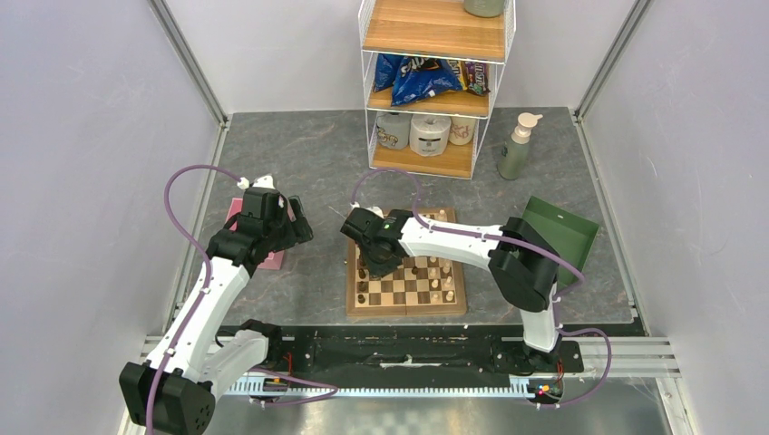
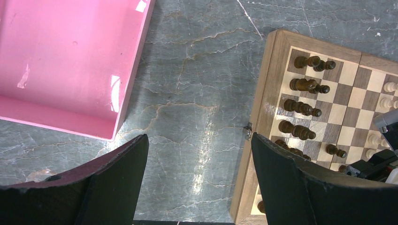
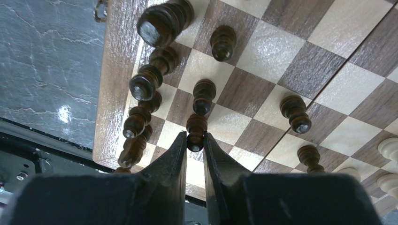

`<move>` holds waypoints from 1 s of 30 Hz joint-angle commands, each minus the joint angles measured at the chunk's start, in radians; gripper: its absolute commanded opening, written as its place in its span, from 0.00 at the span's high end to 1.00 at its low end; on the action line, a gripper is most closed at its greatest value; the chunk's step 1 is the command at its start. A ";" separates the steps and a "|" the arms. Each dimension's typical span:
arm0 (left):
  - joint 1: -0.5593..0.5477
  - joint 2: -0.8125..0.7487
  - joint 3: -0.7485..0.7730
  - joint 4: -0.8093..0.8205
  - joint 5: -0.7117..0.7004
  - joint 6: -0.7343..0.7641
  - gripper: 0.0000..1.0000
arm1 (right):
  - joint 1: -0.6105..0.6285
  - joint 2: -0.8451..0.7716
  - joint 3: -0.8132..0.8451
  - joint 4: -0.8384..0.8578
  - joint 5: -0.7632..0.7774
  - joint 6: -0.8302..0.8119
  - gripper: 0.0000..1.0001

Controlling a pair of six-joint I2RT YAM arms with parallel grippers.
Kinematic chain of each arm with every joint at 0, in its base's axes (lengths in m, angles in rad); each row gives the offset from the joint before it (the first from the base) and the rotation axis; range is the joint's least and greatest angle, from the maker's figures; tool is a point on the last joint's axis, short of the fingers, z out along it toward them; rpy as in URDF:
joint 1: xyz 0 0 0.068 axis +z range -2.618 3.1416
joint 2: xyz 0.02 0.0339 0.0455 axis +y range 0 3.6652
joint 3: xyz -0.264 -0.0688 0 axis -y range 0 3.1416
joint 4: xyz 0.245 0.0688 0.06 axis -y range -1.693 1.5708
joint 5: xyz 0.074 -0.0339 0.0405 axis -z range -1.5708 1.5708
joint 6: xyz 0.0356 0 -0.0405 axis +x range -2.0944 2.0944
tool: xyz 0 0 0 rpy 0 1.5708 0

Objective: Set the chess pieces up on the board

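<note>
Here, right gripper [image 3: 194, 141] pinches a dark pawn [image 3: 196, 123] at 9 o'clock on the chessboard [image 3: 110, 93]; left gripper [image 2: 198, 139] fingers spread.

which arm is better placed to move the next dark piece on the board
Right. The right gripper is down at the board, its fingers pinching a dark pawn. The left gripper hangs open over the table beside the board, holding nothing.
</note>
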 commanded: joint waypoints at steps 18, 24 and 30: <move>0.004 -0.002 0.000 0.028 0.006 0.036 0.13 | 0.015 0.009 0.049 0.008 0.011 -0.009 0.73; 0.004 0.001 0.000 0.028 0.009 0.035 0.13 | 0.015 -0.040 0.049 0.008 0.029 -0.010 0.58; 0.004 -0.002 -0.001 0.028 0.010 0.035 0.13 | 0.008 -0.127 0.045 -0.013 0.106 -0.023 0.56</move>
